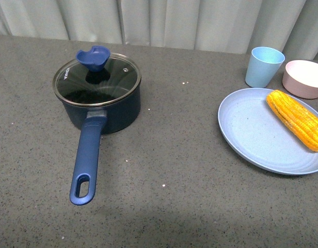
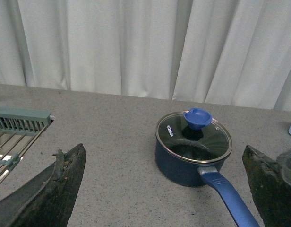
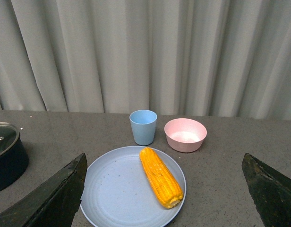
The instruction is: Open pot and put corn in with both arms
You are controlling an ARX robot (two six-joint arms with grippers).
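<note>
Grey table [image 1: 174, 170], lidded pot [image 1: 105, 111], lid [image 1: 115, 80] printed KONKA, corn [image 1: 296, 119] on plate [image 1: 252, 134]

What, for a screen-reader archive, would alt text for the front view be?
Lidded navy pot at left on a grey table; corn cob on a pale blue plate at right, blue cup and pink bowl behind.

The glass lid [image 2: 193, 138] of the pot [image 2: 178, 168] bears the white word "KONKA" near its rim.
</note>
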